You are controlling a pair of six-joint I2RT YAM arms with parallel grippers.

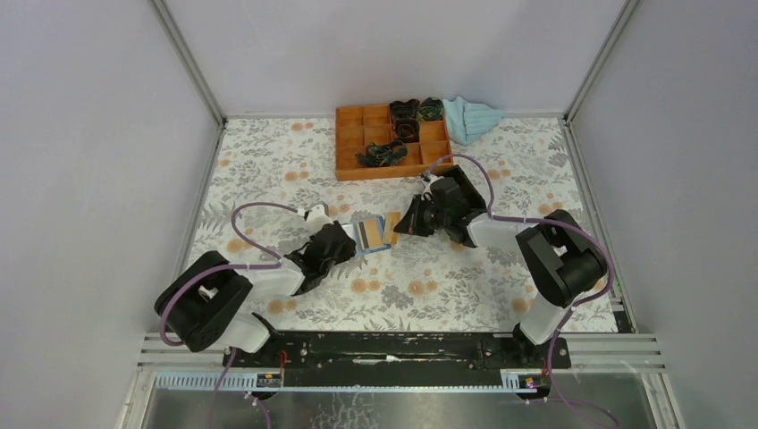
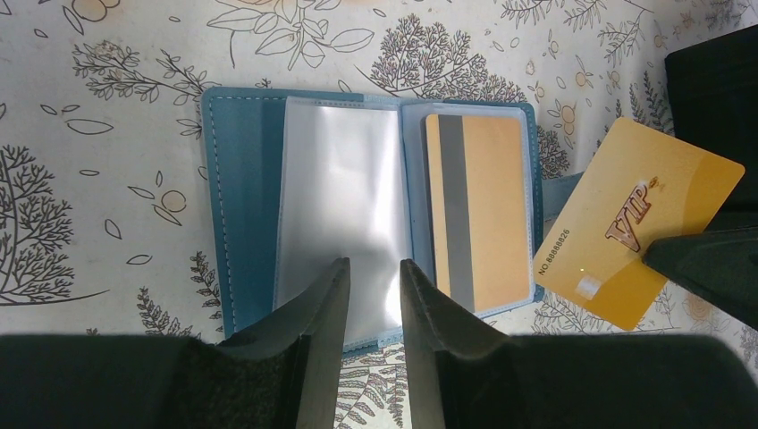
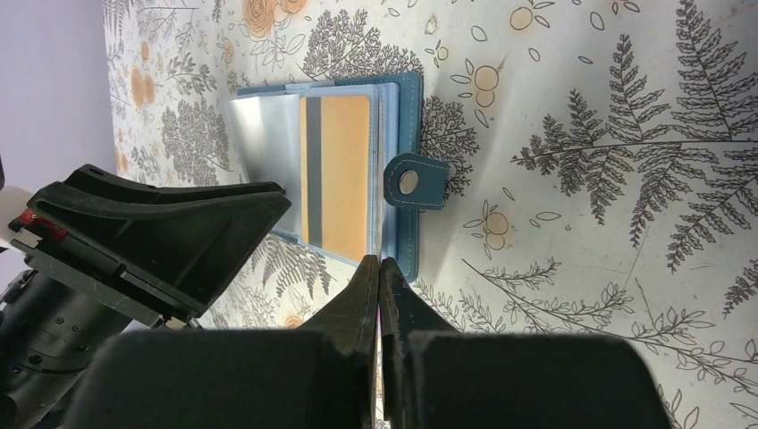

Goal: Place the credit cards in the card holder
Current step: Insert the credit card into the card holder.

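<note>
Floral-print tablecloth (image 1: 268, 170) all round, and at its middle lies the small teal-blue folding card holder (image 2: 246, 206), spread open and flat. One tan-orange credit card with a grey stripe (image 2: 487, 214) is already in the right-hand pocket. The left gripper (image 2: 371, 268) comes in low from the near side, jaws part-way apart, tips over the lower edge of the clear plastic sleeve (image 2: 340, 197). Whether they pinch it or only pin it I cannot tell. The right gripper (image 3: 379, 261) has its jaws clamped tight on a corner of the gold "VIP" credit card (image 2: 635, 223), which hangs tilted just beside the holder's right edge, by the snap tab (image 3: 413, 182). To do this well, I'd say: square the card to a pocket mouth, lead with a short edge, keep it shallow, and let the left arm keep the holder down so it can't skate. The right arm reaches leftward with its forearm low, elbow out to the right; the left stretches forward from its base.
</note>
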